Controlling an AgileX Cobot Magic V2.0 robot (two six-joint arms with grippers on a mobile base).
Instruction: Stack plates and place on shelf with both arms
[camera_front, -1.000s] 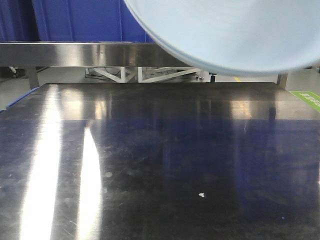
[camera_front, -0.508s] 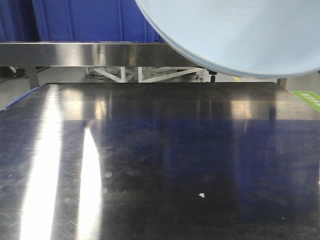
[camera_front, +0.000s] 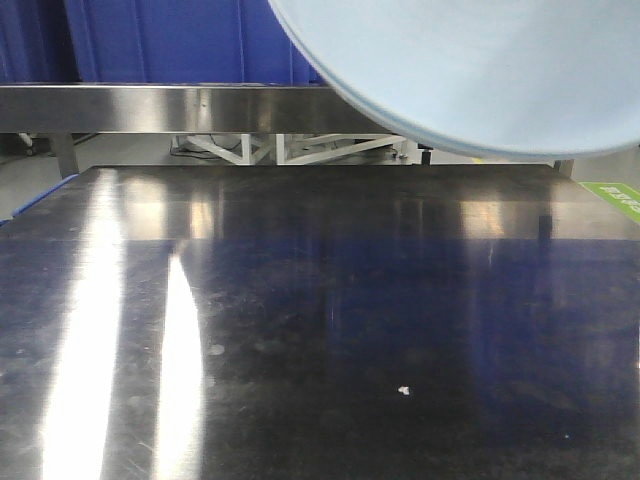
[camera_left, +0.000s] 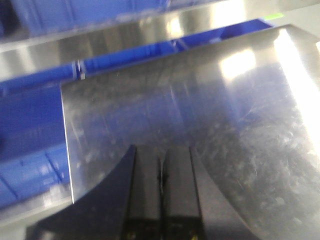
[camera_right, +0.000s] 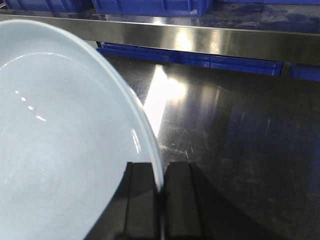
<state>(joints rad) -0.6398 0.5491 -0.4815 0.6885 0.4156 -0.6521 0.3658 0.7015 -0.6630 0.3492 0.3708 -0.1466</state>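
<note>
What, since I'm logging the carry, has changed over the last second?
In the front view, the pale bluish-white round glossy plate, pinched at its rim by the right hand, shifted slightly right and lower. The reflective steel tabletop and brushed steel shelf rail look unchanged.

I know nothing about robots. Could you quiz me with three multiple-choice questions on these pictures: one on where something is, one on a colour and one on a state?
1. Where is the plate in the front view?
A. Lying on the floor
B. Raised at the upper right, hiding part of the shelf rail
C. Inside a crate

2. What colour are the crates behind the shelf rail?
A. Red
B. Yellow
C. Blue

3. How is the left gripper?
A. Shut, holding nothing
B. Wide open
C. Clamped on the plate

Answers:
1. B, because the plate overlaps the rail well above the table.
2. C, because blue crates show behind the rail.
3. A, because it is closed with only the table beyond.
</note>
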